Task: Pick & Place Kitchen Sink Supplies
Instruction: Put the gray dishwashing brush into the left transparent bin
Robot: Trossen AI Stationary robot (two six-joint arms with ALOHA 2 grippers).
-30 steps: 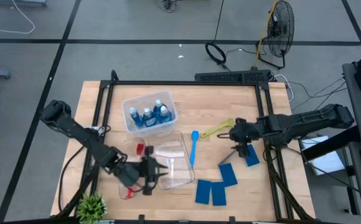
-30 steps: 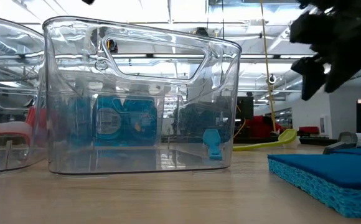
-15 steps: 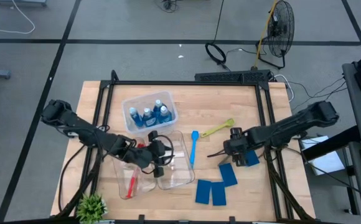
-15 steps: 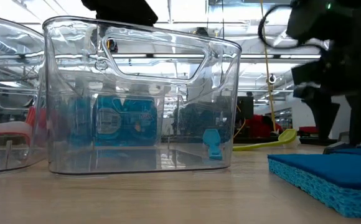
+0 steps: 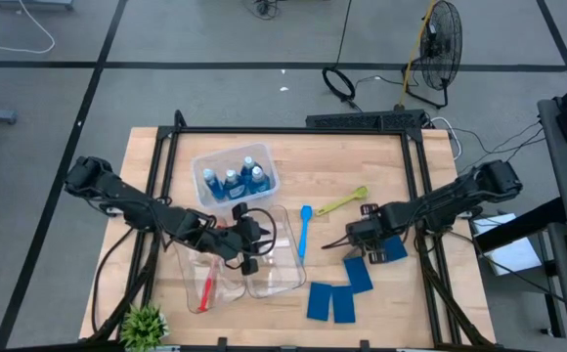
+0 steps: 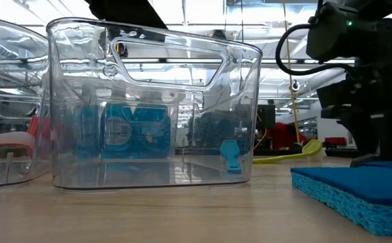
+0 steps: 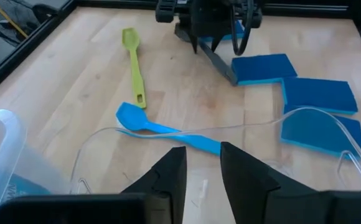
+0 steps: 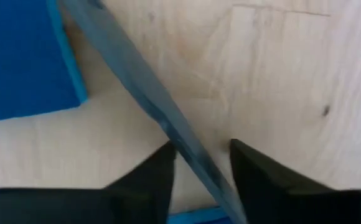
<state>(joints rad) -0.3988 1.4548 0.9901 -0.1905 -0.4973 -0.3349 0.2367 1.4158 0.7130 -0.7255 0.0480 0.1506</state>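
Four blue-liquid bottles (image 5: 233, 181) stand in the far clear bin. A red brush (image 5: 205, 290) lies in the near-left bin. The blue brush (image 5: 304, 230) and the yellow-green brush (image 5: 342, 202) lie on the wood. Several flat blue sponges (image 5: 332, 301) lie toward the near right. My left gripper (image 5: 249, 240) hovers open over the clear bins and holds nothing. My right gripper (image 5: 357, 238) is low and open. Its fingers straddle a thin blue-grey strip (image 8: 137, 93), either a sponge on edge or a handle; I cannot tell which. My right gripper comes from above, pointing down, with one finger (image 8: 149, 177) on each side of the blue-grey strip (image 8: 196, 158), which runs slantwise between them. The strip rests on the table beside a sponge (image 7: 261, 67). Whether the fingers touch it, I cannot tell.
Two clear bins (image 5: 264, 256) sit side by side at the near centre. One of them fills the low view (image 6: 155, 108). A small green plant (image 5: 144, 323) stands at the near-left corner. A black frame (image 5: 420, 196) borders the table. Bare wood lies along the far right.
My left gripper has swung from the near side by the plant toward the far right, over the bins. The red brush now lies in the near-left bin. My right gripper has come down and toward the near left, onto the blue-grey strip.
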